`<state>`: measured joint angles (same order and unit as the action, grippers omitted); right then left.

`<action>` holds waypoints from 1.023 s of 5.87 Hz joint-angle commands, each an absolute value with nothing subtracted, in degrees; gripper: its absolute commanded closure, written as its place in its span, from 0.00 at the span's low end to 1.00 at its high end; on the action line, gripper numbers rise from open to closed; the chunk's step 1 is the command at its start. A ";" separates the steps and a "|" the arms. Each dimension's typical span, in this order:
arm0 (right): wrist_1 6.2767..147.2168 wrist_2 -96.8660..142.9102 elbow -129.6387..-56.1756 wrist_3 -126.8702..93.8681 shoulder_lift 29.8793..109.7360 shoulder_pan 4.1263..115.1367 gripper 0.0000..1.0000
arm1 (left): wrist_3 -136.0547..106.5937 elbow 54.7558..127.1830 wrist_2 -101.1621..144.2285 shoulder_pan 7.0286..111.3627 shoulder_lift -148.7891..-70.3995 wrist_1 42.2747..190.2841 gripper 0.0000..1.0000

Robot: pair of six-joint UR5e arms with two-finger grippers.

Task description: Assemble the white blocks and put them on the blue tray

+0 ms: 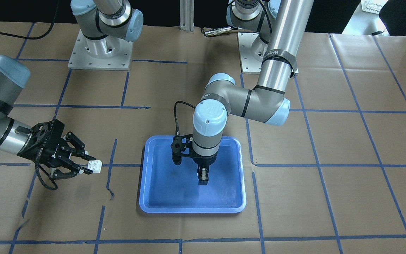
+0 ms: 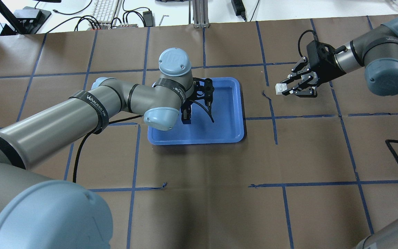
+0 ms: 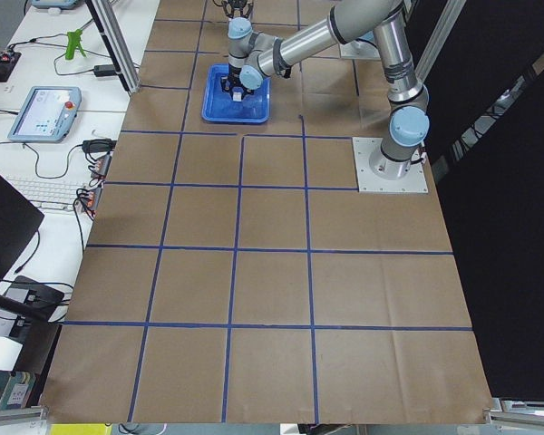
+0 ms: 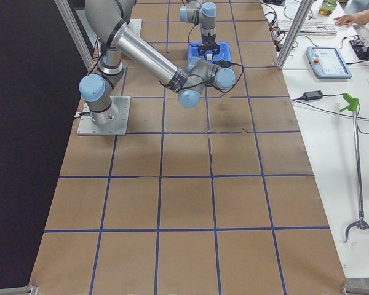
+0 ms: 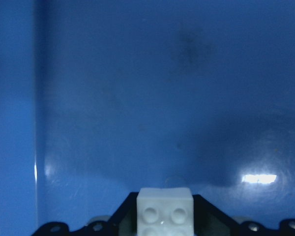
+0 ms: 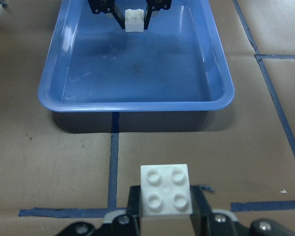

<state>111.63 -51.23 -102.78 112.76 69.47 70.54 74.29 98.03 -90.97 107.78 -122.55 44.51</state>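
Standing behind the robot, I count two arms, two white blocks and one tray. On the left, the left arm reaches in over the blue tray [image 2: 206, 140], its wrist turned straight down so that the left gripper [image 1: 203, 179] points at the tray floor, roughly mid-tray. Its fingers are clamped on the first white block [image 5: 164, 209], which hangs over the inside of the tray. From above, the wrist covers nearly all of that gripper and its block. The wrist camera cuts the block off at the bottom edge, so only two studs show, and I cannot tell whether the block touches the tray floor or is just above it. The tray itself lies flat on the brown paper table [image 2: 202, 207], which is marked off with blue tape lines, and nothing but the gripper and its block is in it. Further right, clear of the tray, the right gripper [image 2: 287, 89] comes in from the far right with its fingers pointing back toward the tray. It is closed on the second white block [image 2: 281, 89], which is held out over the paper with all four studs in plain sight. In the two end-of-table views both grippers are too small to make out.
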 commanded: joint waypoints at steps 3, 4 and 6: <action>111.71 -51.06 -103.01 112.76 69.52 70.58 0.80 | 75.50 98.09 -91.23 108.02 -122.43 45.00 0.01; 111.62 -50.98 -103.09 112.59 69.52 71.01 0.80 | 75.41 96.78 -91.32 108.02 -121.56 47.09 0.01; 112.14 -50.71 -103.18 110.67 69.70 75.12 0.80 | 74.97 90.75 -91.93 106.01 -115.18 63.34 0.01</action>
